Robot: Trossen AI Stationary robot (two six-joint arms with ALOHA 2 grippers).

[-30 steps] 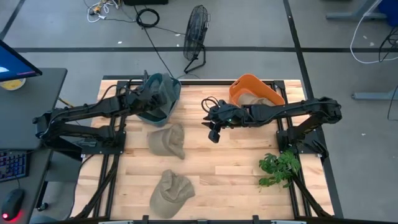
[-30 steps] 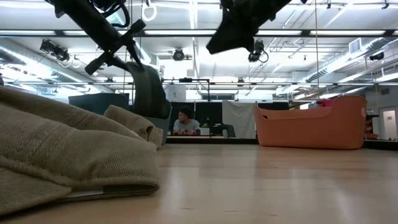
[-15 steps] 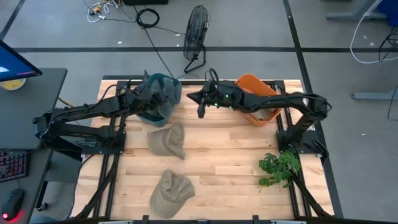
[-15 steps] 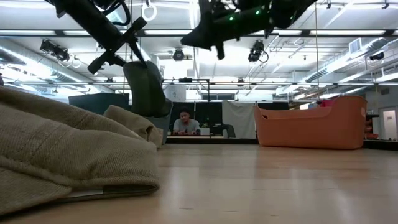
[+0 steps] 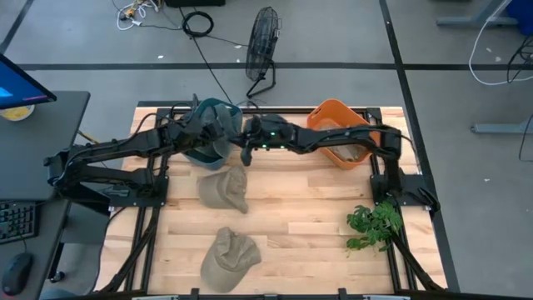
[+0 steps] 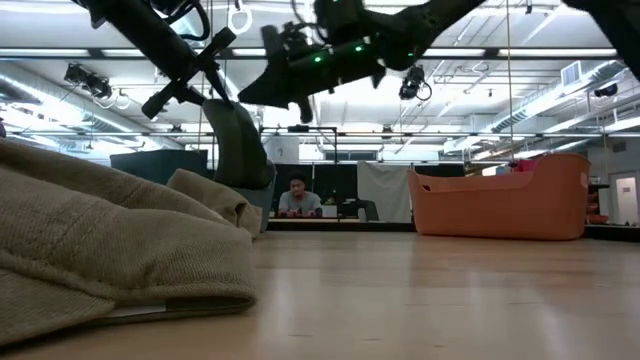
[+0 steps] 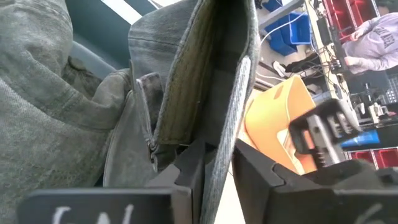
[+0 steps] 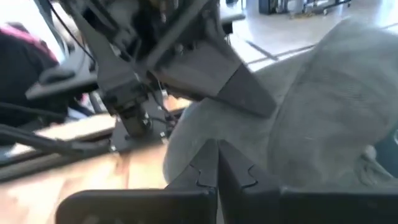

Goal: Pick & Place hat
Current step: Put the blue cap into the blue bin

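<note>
My left claw (image 5: 193, 125) pinches a grey-green hat (image 5: 218, 123) by its fabric edge and holds it above the dark teal bin (image 5: 208, 150) at the table's (image 5: 316, 242) back left; the left wrist view shows the cloth sandwiched tight between my fingers (image 7: 189, 165). To do this step well, I judge I should keep the hat hanging over the bin's mouth, lower until the crown is inside the rim, and only then release, so the limp cloth cannot drape over the edge. Just to the right, my right claw (image 5: 246, 152) hovers close beside the same hat with its fingers pressed together on nothing, near enough that I should mind a collision. Two more hats wait on the boards: one tan hat (image 5: 223, 188) in front of the bin and another (image 5: 228, 256) nearer the front edge, both soft, crumpled twill with curved brims. Further right sits the orange bin (image 5: 340, 133), smooth moulded plastic with rounded corners and pale cloth inside. At the far right, a leafy green plant (image 5: 372, 224) lies on the pale, planked wood.
</note>
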